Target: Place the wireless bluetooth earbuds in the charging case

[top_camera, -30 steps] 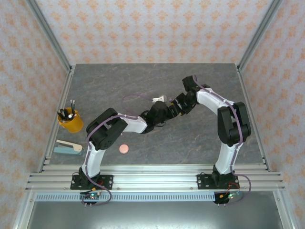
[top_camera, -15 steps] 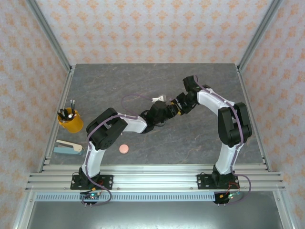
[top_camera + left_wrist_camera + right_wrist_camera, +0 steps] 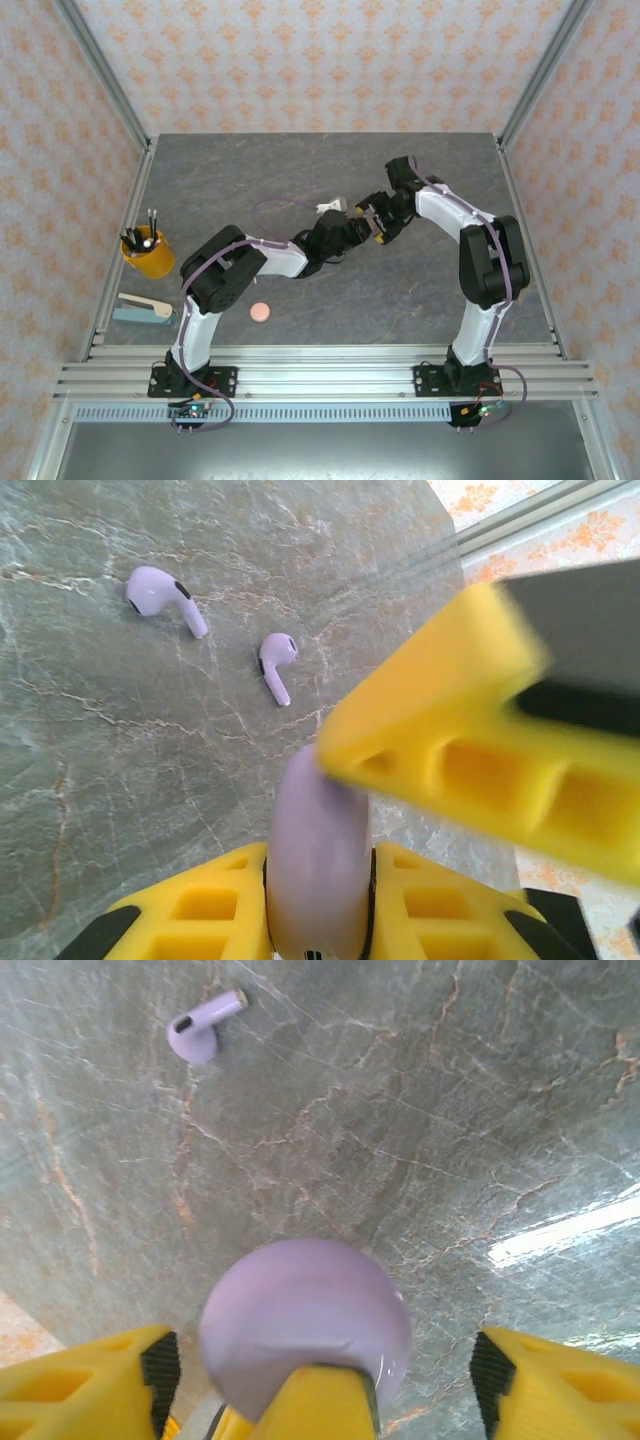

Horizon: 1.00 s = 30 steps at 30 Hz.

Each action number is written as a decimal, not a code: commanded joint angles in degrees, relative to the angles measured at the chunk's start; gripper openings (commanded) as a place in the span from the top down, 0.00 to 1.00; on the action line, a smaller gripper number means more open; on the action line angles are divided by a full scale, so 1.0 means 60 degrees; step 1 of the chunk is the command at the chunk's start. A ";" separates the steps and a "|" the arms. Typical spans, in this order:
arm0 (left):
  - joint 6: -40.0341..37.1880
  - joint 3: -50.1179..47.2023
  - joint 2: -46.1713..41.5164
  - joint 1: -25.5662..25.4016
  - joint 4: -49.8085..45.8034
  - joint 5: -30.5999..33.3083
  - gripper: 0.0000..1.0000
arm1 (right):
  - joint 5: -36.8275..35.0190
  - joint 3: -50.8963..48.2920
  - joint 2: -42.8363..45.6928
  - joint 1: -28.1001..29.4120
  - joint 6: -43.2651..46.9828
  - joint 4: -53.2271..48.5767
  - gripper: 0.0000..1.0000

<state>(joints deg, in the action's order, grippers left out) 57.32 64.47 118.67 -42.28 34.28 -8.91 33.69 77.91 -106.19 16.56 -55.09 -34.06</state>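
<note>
Top view: left hand (image 3: 350, 233) and right hand (image 3: 377, 221) meet mid-table (image 3: 250, 170).
Left wrist: left hand clenched on the purple charging case (image 3: 312, 800), held edge-on. Advised: grip firm and level, lid seam reachable.
Right wrist: right hand released, fingers astride the case. Purple earbud (image 3: 200, 1030) loose on the table beyond: glossy, short-stemmed.

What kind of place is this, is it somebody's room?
Probably a robot test booth, not a home: robot arms bolted to a metal rail, aluminium frame posts, and patterned wall panels around one stone-look table.
</note>
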 commanded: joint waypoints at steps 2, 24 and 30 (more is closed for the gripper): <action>-0.0218 0.0154 -0.0233 0.0122 -0.0229 -0.0015 0.87 | 0.0107 0.0462 0.0889 -0.0767 0.0123 -0.0097 0.19; -0.4018 0.1785 -0.2304 0.2476 -0.4945 -0.6520 0.92 | 0.3703 -0.3981 0.3797 -0.1679 0.3364 0.6181 0.20; -0.4102 0.2219 -0.2144 0.2476 -0.5159 -0.6717 0.92 | 0.3751 -0.3649 0.3638 -0.1252 0.3874 0.5669 0.21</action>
<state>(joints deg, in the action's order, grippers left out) 34.52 75.66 105.36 -27.49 5.63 -46.19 54.15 54.30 -85.21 8.27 -34.92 -1.61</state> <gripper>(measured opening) 0.214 0.794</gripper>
